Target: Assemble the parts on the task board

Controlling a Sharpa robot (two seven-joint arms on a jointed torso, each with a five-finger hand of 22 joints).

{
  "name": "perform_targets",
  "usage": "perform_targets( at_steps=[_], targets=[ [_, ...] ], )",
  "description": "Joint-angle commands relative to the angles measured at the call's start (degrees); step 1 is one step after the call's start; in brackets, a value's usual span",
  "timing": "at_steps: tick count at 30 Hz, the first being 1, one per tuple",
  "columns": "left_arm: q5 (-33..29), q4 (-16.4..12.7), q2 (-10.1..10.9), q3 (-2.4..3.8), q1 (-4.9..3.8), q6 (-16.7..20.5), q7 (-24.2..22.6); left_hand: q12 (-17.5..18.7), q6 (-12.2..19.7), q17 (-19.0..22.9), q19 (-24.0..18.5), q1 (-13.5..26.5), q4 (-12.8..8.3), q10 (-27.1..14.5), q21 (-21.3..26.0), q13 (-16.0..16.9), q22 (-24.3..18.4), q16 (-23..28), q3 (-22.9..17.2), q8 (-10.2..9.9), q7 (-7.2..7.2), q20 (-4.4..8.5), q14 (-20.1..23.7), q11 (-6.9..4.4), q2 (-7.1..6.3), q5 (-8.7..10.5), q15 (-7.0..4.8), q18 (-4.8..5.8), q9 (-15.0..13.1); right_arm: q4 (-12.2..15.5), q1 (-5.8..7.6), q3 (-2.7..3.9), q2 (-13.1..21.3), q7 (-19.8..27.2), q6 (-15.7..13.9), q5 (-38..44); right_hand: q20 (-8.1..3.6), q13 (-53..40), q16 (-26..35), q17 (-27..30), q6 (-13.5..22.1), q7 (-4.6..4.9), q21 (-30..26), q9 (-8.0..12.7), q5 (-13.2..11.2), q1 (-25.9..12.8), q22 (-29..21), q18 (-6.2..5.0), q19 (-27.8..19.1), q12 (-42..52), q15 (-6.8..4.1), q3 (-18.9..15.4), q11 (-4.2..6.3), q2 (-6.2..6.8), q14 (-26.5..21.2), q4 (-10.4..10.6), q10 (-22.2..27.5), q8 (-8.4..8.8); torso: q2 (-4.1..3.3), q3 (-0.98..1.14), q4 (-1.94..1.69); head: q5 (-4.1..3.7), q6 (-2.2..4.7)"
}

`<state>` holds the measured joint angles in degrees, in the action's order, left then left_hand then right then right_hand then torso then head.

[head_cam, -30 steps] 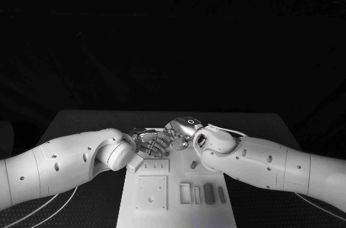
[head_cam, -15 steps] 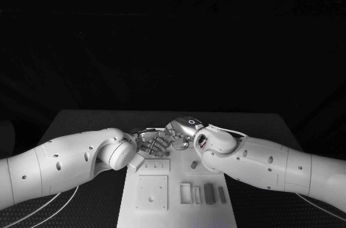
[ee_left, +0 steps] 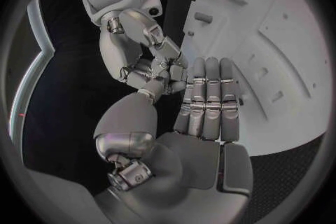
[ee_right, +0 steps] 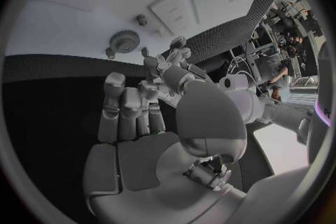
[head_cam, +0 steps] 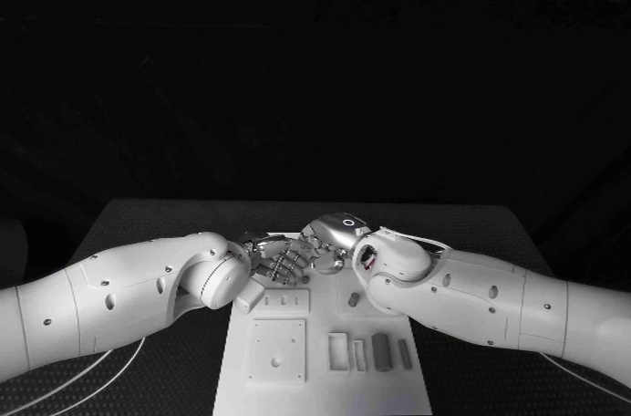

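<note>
I had both hands fingertip to fingertip over the board's point(head_cam: 322, 384) far end, probably passing a part, yet whether left hand point(head_cam: 274, 256) or right hand point(head_cam: 329, 238) gripped anything I couldn't tell; grey parts point(head_cam: 380, 352) lay nearer me.

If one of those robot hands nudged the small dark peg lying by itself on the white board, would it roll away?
Probably it would: the small dark peg lies on its side and looks narrow, so a sideways push could set it rolling. It looks rounded, so it may roll on the smooth task board. It seems stiff and light.
</note>
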<state>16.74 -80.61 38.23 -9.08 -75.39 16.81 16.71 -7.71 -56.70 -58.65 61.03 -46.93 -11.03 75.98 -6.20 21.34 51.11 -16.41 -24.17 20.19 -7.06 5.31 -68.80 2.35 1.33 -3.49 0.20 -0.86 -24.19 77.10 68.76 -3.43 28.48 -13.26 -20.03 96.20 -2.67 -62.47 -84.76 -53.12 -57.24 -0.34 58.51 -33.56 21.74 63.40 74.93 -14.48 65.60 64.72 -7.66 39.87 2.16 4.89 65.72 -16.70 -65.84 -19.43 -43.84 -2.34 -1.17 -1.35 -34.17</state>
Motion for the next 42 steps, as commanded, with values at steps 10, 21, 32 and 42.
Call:
perform_targets(
  at_steps=[10,21,32,42],
  targets=[
    [2.0,-0.2,-0.1,0.04,-0.02,0.3,1.1,-0.1,-1.0,-0.9,0.9,-1.4,-2.9,1.0,-0.3,0.4,0.6,0.1,-1.1,0.1,0.29,0.14,-1.0,-0.19,0.90,-3.44,-0.05,0.74,0.2,-0.2,-0.01,0.03,-0.1,-0.6,0.5,1.2,-0.15,0.1,0.0,0.1,-4.7,4.40,0.4,-0.5,-0.2,-0.2,0.8,-0.52,0.0,-0.3,-0.05,0.3,0.06,-0.22,0.5,0.1,-0.4,-0.18,-0.01,-0.11,-0.07,-0.12,-0.18],
    [2.4,-0.3,0.1,0.04,-0.01,0.5,1.5,0.3,-1.6,-2.1,1.3,-2.6,-2.9,1.5,-0.3,1.0,1.9,1.0,-6.7,-0.1,0.34,0.19,-1.7,-0.25,-0.54,-10.54,-0.09,0.86,0.2,-0.5,-0.04,0.03,0.0,-0.8,0.3,1.2,-0.15,0.1,0.0,0.1,-4.8,4.39,0.4,-0.5,-0.2,-0.2,0.8,-0.52,0.1,-0.3,-0.05,0.3,0.07,-0.22,0.6,0.1,-0.4,-0.16,0.00,-0.10,-0.04,-0.08,-0.25],
    [2.5,-0.3,0.1,0.04,0.02,1.1,1.7,0.8,-0.6,-2.3,0.9,-2.4,-3.4,1.0,0.0,1.1,2.3,1.7,-6.9,-0.7,-0.12,-0.01,-1.3,0.04,-1.15,-11.79,0.13,0.86,0.3,-0.2,-0.09,0.03,0.0,-0.6,0.4,0.3,-0.14,0.1,0.0,0.1,-4.8,4.39,0.3,-0.5,-0.2,-0.2,0.8,-0.52,0.1,-0.3,-0.05,0.3,0.08,-0.24,0.6,0.1,-0.5,-0.14,0.01,-0.05,-0.04,0.00,-0.25],
    [1.0,-0.5,0.0,0.04,0.03,1.8,0.7,1.6,3.0,-2.4,0.0,-0.4,-0.5,-0.2,0.8,1.3,2.8,3.2,-6.4,-2.4,-1.62,-0.38,-0.8,0.65,-5.84,-0.29,0.55,0.72,0.9,-0.3,-0.14,0.03,0.0,-0.7,0.8,-0.5,-0.14,0.1,0.0,0.2,-4.8,4.39,0.3,-0.5,-0.2,-0.2,0.8,-0.52,0.1,-0.3,-0.05,0.3,0.08,-0.26,0.6,0.1,-0.5,-0.12,0.01,-0.08,0.01,-0.02,-0.22]
  ],
)
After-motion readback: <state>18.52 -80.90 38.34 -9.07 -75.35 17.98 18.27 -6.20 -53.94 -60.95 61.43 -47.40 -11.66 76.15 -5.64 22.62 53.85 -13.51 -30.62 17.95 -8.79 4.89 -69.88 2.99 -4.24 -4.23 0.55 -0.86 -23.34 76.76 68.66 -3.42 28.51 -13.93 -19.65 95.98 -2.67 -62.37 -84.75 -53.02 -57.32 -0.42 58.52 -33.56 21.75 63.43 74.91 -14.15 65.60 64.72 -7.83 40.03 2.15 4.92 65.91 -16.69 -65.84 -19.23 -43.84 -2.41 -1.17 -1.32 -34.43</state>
